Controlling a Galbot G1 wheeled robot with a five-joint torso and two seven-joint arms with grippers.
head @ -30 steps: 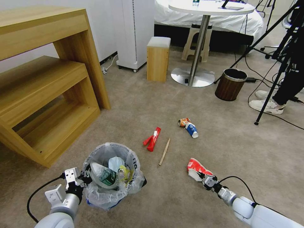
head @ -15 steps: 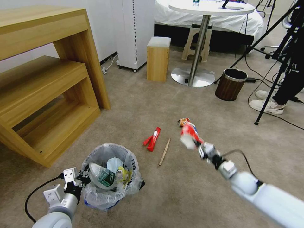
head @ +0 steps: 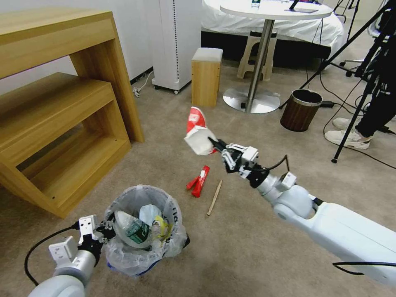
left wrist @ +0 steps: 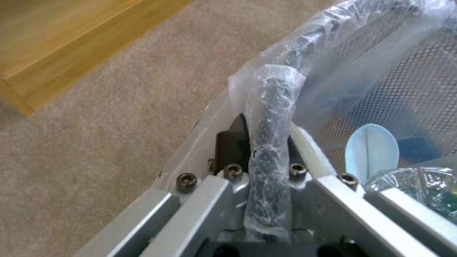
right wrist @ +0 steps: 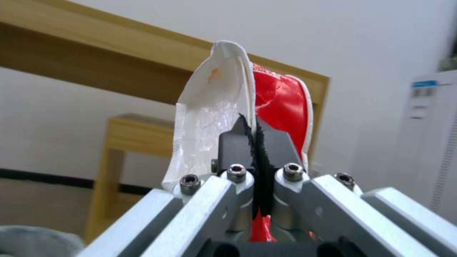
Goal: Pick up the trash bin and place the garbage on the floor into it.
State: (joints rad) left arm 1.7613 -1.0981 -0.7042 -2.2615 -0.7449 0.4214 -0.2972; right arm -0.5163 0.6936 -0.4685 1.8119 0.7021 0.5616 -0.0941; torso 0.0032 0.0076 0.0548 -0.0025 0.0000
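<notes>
Pinching a crushed red-and-white paper cup (head: 197,133) by its flattened wall, the right gripper (head: 218,147) holds it aloft over the beige carpet (head: 264,247), its dark fingers pressed together on the thin paper, as the right wrist view confirms (right wrist: 238,117). Such a cup looks feather-light and soft; it has folded flat under the squeeze, so a grip on the creased side wall seems secure enough, though the waxed paper could slip from a loose hold. To the near left, the left gripper (head: 101,235) is clamped on the bag-wrapped rim of the trash bin (head: 142,229), the rim caught between its fingers in the left wrist view (left wrist: 269,142). The bin's dark mesh wall appears stiff, while its crinkly liner is slick and thin, so the rim itself is probably the safest place to hold. Inside lie a green-label bottle (head: 136,231), a blue face mask (head: 148,212) and wrappers. Between bin and raised cup, a red packet (head: 199,180) and a wooden stick (head: 214,197) lie on the carpet. A wood-grain bin (head: 300,109) stands far right.
</notes>
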